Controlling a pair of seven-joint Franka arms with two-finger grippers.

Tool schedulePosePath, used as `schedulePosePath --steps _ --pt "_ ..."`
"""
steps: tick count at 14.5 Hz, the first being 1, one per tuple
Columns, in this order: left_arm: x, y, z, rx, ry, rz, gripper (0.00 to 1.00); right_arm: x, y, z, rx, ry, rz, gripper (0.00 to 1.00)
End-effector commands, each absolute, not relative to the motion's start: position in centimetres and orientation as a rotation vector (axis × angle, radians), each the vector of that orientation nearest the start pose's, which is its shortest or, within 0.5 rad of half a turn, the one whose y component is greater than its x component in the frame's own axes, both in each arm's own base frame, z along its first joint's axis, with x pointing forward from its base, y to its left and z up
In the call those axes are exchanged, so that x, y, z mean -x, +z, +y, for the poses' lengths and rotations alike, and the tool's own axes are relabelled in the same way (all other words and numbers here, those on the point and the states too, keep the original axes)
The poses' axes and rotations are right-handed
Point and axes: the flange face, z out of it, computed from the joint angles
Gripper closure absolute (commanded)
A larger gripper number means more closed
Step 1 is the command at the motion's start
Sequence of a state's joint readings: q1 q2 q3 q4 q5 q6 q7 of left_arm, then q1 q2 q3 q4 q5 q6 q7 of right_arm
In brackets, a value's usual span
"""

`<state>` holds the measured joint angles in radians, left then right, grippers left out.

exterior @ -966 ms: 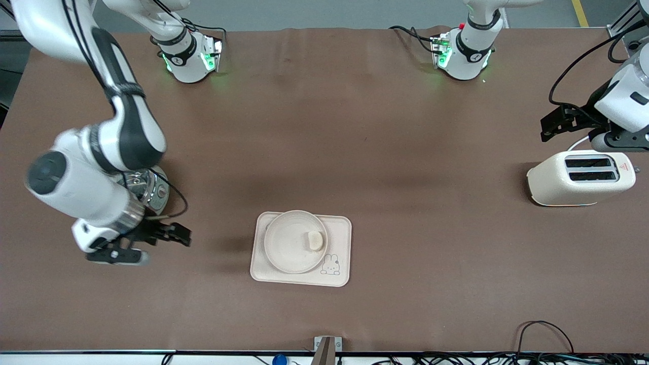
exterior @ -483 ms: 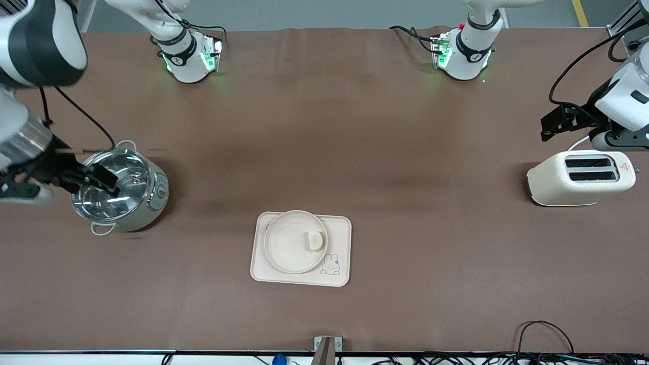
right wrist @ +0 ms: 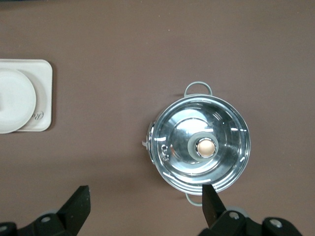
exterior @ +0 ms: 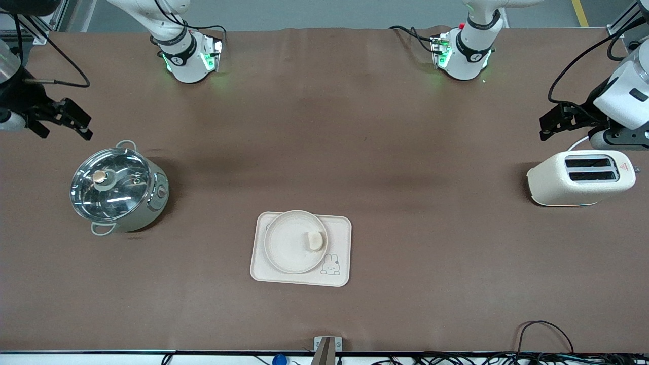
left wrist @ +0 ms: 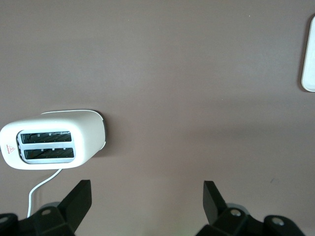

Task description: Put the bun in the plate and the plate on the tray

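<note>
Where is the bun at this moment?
In the front view, the bun lies in the plate, on the part toward the left arm's end; the plate sits on the tray, mid-table.

The toaster (exterior: 581,178) carries a small red triangle warning sign on its top, beside the two slots; the mark inside it is too small to read. The tray (exterior: 340,228) shows a little rabbit drawing in one corner, and the right wrist view catches faint script on its rim, too faint to read.
</note>
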<state>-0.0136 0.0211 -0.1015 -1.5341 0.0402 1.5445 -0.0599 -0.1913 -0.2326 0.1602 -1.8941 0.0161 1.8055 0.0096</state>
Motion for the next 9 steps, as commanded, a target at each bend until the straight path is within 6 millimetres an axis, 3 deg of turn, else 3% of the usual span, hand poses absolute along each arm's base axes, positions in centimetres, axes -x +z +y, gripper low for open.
schedulePosePath --steps 1,3,9 --pt "-55.4 64.0 -6.2 3.104 0.000 0.097 0.00 -51.2 62.2 -1.6 3.134 -0.151 0.000 0.00" --pt "-55.3 64.1 -6.3 3.105 0.012 0.101 0.00 -52.4 63.1 -1.7 3.126 -0.086 0.008 0.00" --pt "-55.1 64.2 -6.2 3.116 0.030 0.093 0.00 -52.4 63.6 -1.0 3.125 -0.063 -0.005 0.00"
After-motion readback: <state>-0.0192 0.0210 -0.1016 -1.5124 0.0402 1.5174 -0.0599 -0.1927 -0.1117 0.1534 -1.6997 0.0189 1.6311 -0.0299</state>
